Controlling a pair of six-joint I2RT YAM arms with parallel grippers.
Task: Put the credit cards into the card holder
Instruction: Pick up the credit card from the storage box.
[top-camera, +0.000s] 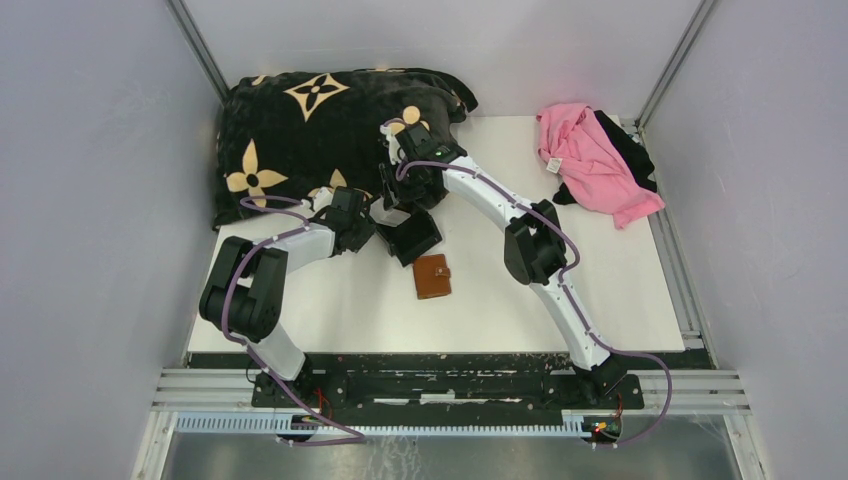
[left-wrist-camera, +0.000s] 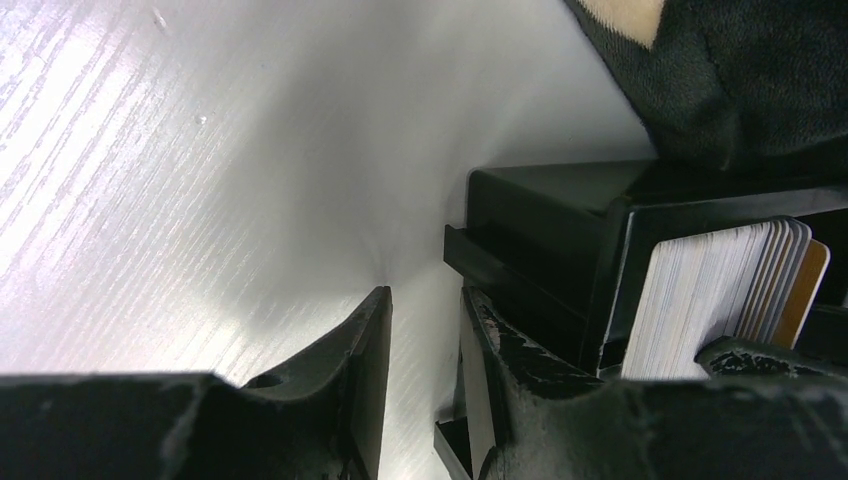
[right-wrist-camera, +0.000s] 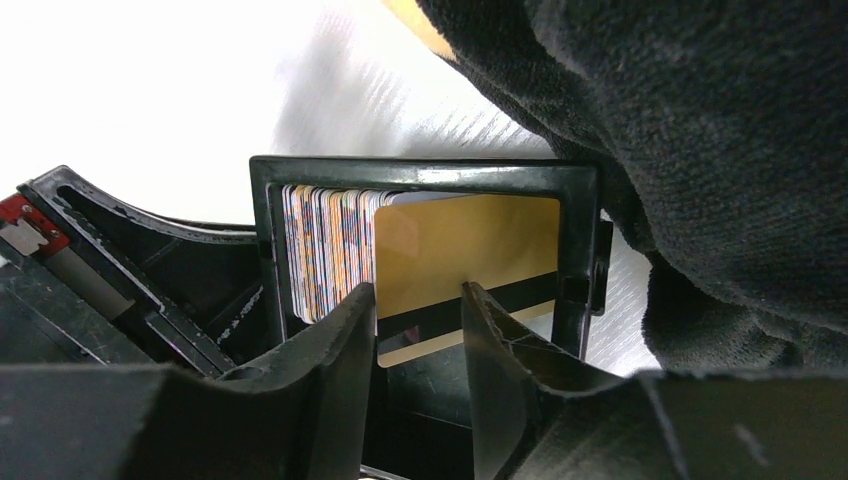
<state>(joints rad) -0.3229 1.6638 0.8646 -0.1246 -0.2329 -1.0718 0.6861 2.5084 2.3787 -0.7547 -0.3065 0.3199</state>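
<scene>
1. While both arms reach over the white table (top-camera: 620, 280), the brown card holder (top-camera: 432, 276) lies shut and flat near the middle of it, just beside the near corner of the black tray (right-wrist-camera: 420, 172).
2. The credit cards (right-wrist-camera: 320, 250) stand on edge inside the tray, packed as a pale stack against 1 wall.
3. Next to the stack, 1 orange-tan card (right-wrist-camera: 470, 240) with a dark stripe leans apart from it, its face turned to the right wrist camera.
4. Right end effector (right-wrist-camera: 418, 290): released, its 2 fingers parted over the tray in front of the orange-tan card's face. Whether either finger touches the card cannot be told.
5. Left end effector (left-wrist-camera: 427, 295): fingers a narrow way apart at the tray's outer wall, with bare table showing between them. Whether they are clenched on the tray's lip cannot be told.
6. Behind the tray, a black blanket (top-camera: 300, 130) with tan flower marks is bunched at the far left of the table. A pink cloth (top-camera: 590, 160) lies at the far right.
</scene>
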